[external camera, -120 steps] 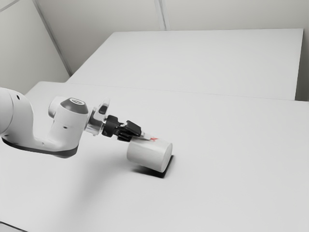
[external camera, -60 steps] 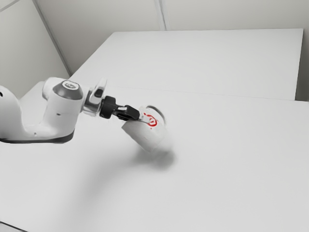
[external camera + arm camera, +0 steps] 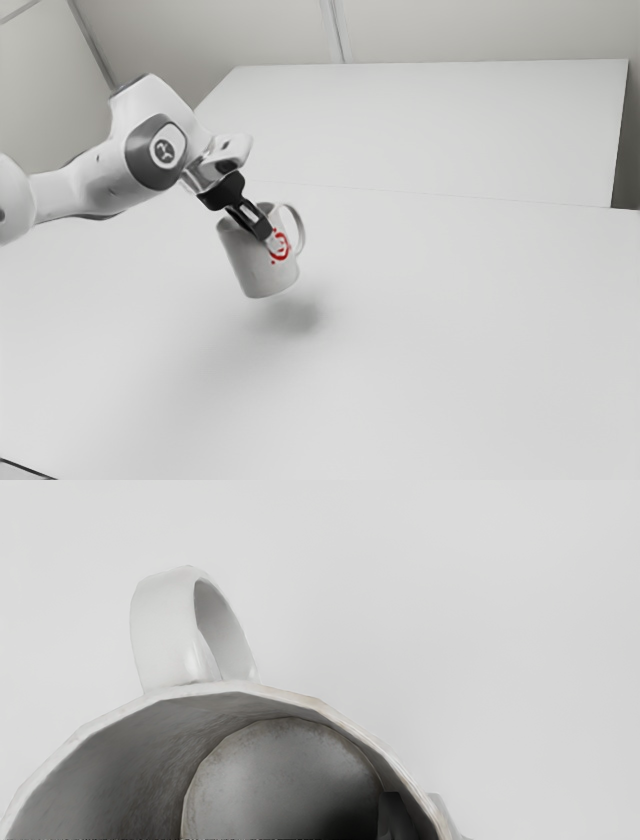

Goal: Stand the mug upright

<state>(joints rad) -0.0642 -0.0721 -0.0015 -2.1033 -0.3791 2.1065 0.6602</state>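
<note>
Tabletop [image 3: 450, 350], pale, plain; far edge lies behind the mug, one corner towards the exterior view's lower left.

Arm [image 3: 90, 185], single, Franka; reaches in from the exterior view's left, above the tabletop.

Mug [image 3: 246, 262], white, handled; aloft over the tabletop, its shadow [image 3: 298, 318] apart from the base. Hangs mainly below the pincer. Long axis: steep, not plumb; mouth uppermost and inclined towards the arm, base swung out towards the exterior view's right. On this lean the next move turns: judged to need the base brought back under the mouth, then a level descent.

Pincer [image 3: 268, 238], black; clamped on the mug's wall at the rim [image 3: 300, 699], one finger [image 3: 395, 815] inside, one outside.

Handle [image 3: 165, 630], looped; faces away from the arm.

Print [image 3: 279, 247], red.
</note>
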